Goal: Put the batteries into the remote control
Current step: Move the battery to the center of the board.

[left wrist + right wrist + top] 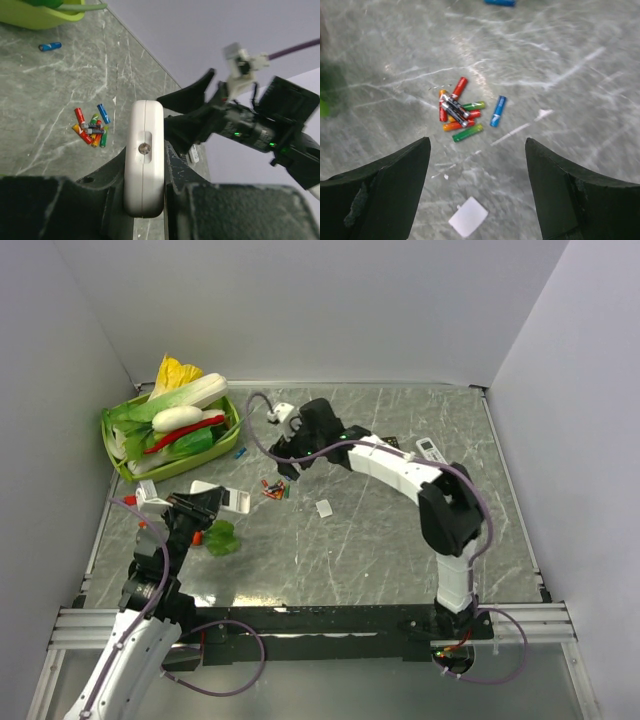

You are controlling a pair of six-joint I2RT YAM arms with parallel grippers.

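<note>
Beyond 1 battery pile (460, 112) lies 1 stray blue battery (50, 46).

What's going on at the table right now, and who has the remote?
The left gripper is shut on the remote control, holding it off the table, edge-on to its wrist camera. The right gripper is open and empty, hovering above the loose pile of batteries; none is picked up yet. One blue battery lies apart near the green basket, and a small white flat piece sits close to the pile.
</note>
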